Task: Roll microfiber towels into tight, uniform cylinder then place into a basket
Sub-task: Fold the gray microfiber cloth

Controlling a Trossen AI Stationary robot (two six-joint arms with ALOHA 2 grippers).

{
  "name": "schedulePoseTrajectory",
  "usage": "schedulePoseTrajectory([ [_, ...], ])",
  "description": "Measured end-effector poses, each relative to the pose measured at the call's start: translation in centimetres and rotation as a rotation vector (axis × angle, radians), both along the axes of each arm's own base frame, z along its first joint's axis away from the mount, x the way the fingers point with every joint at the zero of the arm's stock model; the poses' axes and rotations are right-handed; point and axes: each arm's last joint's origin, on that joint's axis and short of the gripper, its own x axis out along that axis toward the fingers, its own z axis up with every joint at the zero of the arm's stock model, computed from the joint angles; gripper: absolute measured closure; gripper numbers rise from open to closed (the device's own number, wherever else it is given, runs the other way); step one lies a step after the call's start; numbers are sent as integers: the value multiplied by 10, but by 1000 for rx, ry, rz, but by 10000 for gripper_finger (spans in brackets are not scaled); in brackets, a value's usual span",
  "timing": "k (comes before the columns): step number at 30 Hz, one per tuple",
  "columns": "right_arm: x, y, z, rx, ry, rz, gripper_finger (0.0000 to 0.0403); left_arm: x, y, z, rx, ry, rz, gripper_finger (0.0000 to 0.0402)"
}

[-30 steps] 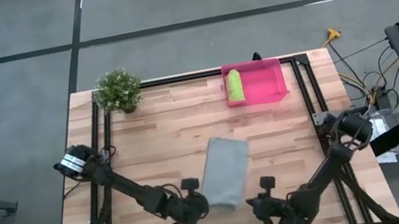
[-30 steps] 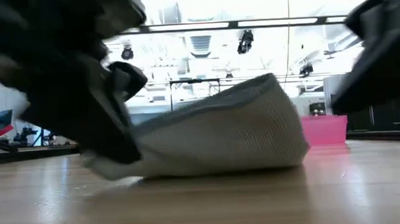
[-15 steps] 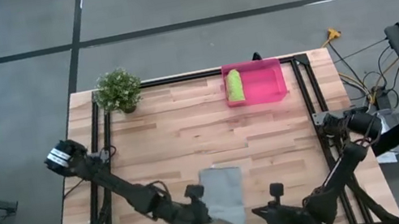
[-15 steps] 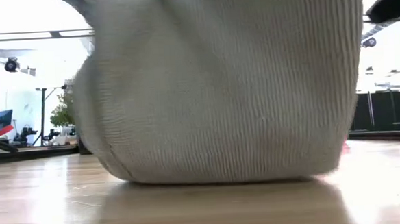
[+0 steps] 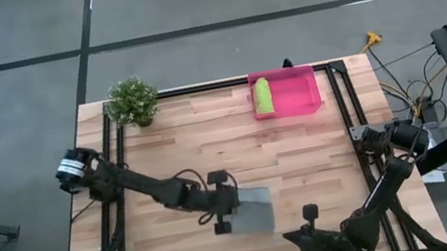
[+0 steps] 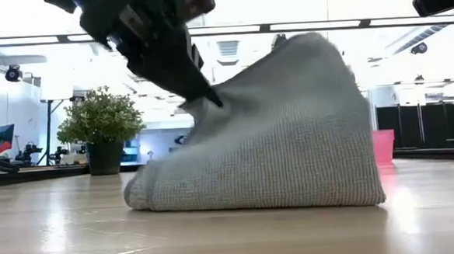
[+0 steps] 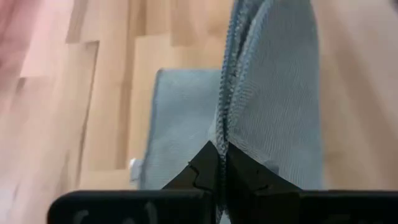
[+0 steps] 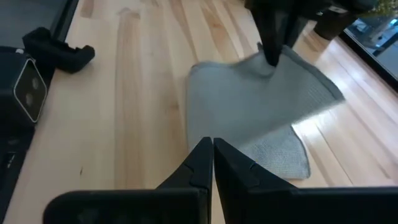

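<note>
The grey towel (image 5: 255,210) lies near the table's near edge, one side raised in a tent shape (image 6: 290,147) and its lower part on the wood. My left gripper (image 5: 231,209) is shut on the raised side, at the towel's left. My right gripper (image 8: 211,146) is shut and empty, just off the towel's near right side (image 5: 303,239). The lime green towel (image 5: 263,95) lies rolled in the pink basket (image 5: 305,92) at the far edge. My left gripper pinches the towel's hemmed edge (image 7: 227,134) between its two fingers; two layers seem to lie together there. The fingers slant down from the table's left side (image 6: 202,93). The held edge is lifted, and the rest of the towel (image 7: 180,124) lies on the table.
A small potted plant (image 5: 132,100) stands at the far left corner. A black mount (image 8: 56,53) sits at the near edge, left of my right gripper. Bare wood lies between the grey towel and the basket.
My left gripper has dragged the grey towel toward the near edge, then moved up, right and toward the far edge with the held edge. The towel has shortened from a long strip into a compact, doubled-over heap. My right gripper has backed toward the near edge.
</note>
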Motion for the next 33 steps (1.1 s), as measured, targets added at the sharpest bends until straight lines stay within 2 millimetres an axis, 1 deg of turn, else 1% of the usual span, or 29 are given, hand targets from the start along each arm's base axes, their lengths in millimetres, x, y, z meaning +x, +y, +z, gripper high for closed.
schedulePoseTrajectory([
  [5,0,-2,-3,-33,0,-2,394,4,17,-3,21,10,6,402],
  [8,2,-8,-8,-75,-18,-33,394,3,24,-7,28,28,19,402],
  [14,13,-33,-22,-125,10,-100,394,2,31,-14,-16,62,1,402],
  [20,23,-57,-33,-151,38,-167,394,6,36,-26,-12,98,11,402],
  [23,29,-66,-36,-152,48,-192,394,5,41,-33,-2,139,25,402],
  [27,34,-74,-38,-176,84,-180,394,4,47,-31,12,190,41,402],
  [33,37,-80,-40,-195,103,-184,394,1,52,-15,13,185,30,402],
])
